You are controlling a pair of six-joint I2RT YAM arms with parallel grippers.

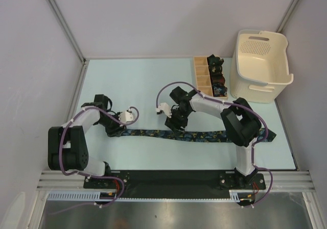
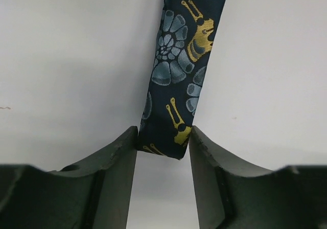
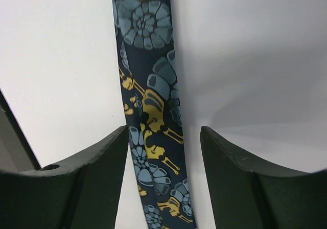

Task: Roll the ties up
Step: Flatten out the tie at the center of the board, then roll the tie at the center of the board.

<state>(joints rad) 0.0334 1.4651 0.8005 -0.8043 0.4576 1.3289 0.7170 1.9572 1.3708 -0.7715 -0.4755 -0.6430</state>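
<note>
Pale counter (image 1: 133,86) carries the tie (image 1: 204,136) flat and unrolled between your arms. Your left gripper (image 2: 162,137) is open astride its narrow end; a thin hold there could slip or crumple once you start turning. Your right gripper (image 3: 163,137) hangs released astride the mid-length, the fabric nearer one finger; closing there may snag it and skew the roll.

The light was bright, even and diffuse from above; the pale table (image 1: 143,86) looked washed, with only faint shadows; in the left wrist view the tie (image 2: 179,75) was sharp, the dark fingers (image 2: 102,188) at six o'clock slightly soft; the right wrist view held a grey shadow at three o'clock.
</note>
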